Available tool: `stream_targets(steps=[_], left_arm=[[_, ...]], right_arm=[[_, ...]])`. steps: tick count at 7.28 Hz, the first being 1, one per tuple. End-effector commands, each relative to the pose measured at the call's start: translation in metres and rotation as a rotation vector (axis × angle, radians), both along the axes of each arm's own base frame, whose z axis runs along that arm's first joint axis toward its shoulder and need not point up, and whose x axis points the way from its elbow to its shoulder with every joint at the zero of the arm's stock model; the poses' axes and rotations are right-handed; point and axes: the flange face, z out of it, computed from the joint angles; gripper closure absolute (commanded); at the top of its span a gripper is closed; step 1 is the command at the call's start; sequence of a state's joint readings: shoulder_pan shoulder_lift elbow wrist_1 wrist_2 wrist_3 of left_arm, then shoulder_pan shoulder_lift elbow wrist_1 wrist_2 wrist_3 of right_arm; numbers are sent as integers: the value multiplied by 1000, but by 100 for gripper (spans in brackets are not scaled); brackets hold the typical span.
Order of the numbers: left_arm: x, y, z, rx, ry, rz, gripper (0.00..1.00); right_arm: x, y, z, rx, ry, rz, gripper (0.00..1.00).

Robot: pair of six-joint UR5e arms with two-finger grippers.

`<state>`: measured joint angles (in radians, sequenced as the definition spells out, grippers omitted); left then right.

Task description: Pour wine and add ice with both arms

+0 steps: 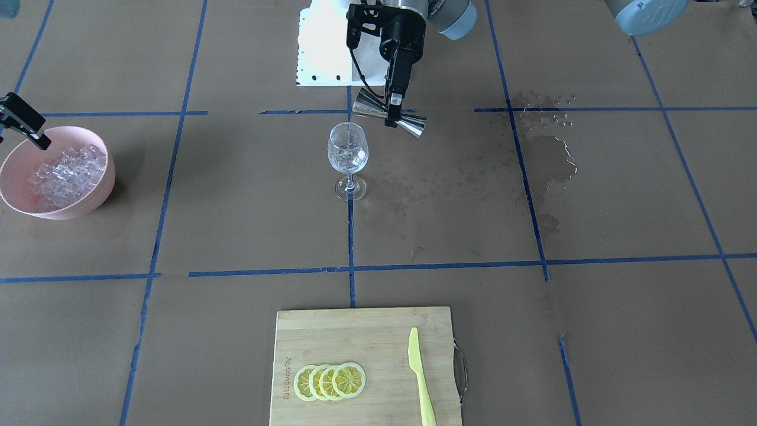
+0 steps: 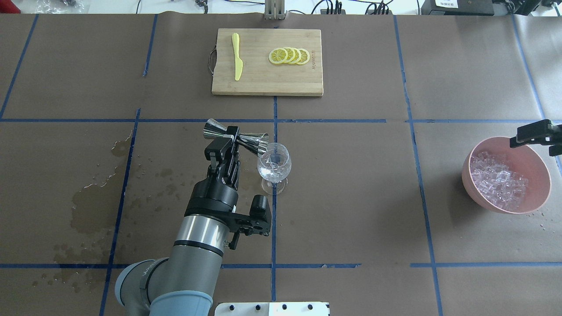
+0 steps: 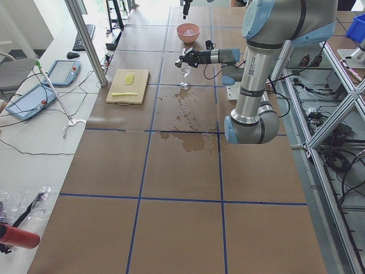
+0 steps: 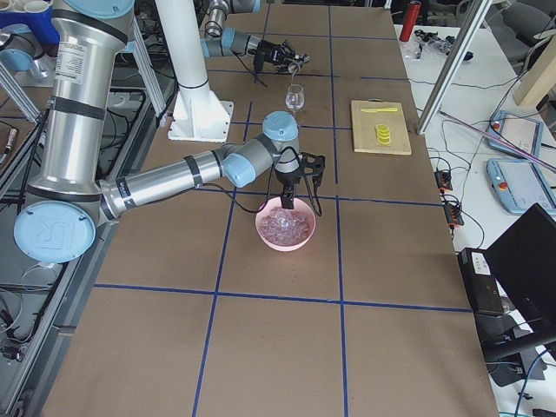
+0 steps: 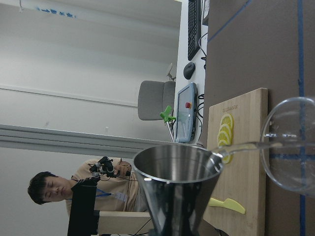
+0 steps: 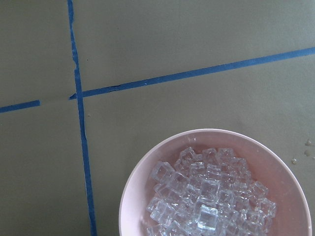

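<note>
Jigger [image 2: 253,141] clamped in left gripper [image 1: 392,113], long axis near level, mouth over glass [image 2: 274,166]; ice [image 6: 206,196] noted below right gripper [image 1: 36,136]; right gripper's fingers spread wide open.

bright, even, diffuse light from above; shadows are soft. the bowl [image 1: 94,195] throws a faint shadow on the side far from the right gripper [image 1: 38,141]. glare gleams on the jigger [image 1: 414,124] either side of the fingers [image 1: 395,94] of the left gripper [image 1: 391,120], and on the ice [image 6: 206,196]. the white plate [image 1: 322,47] behind those fingers blows out. the side views are small and wide-angled.
</note>
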<state>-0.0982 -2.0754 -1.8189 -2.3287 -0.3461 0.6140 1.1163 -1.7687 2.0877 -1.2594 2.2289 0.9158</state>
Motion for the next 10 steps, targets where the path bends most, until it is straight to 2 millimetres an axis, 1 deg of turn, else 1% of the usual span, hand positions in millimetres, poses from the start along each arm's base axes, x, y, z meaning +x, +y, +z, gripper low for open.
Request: stream_targets(steps=[1, 4, 6, 8, 10], left_arm=[[-1, 1, 0, 1, 8, -4, 100], [-3, 2, -2, -6, 59, -3, 100], [3, 4, 13, -23, 220, 2, 100], [5, 7, 33, -38, 457, 11, 100], [-8, 9, 32, -65, 731, 25, 100]], right_arm=[[0, 0, -1, 1, -1, 0, 0], [0, 0, -1, 1, -1, 0, 0], [-1, 0, -1, 3, -1, -1, 0], [-1, 0, -3, 5, -4, -2, 0], [0, 0, -6, 11, -5, 0, 0]])
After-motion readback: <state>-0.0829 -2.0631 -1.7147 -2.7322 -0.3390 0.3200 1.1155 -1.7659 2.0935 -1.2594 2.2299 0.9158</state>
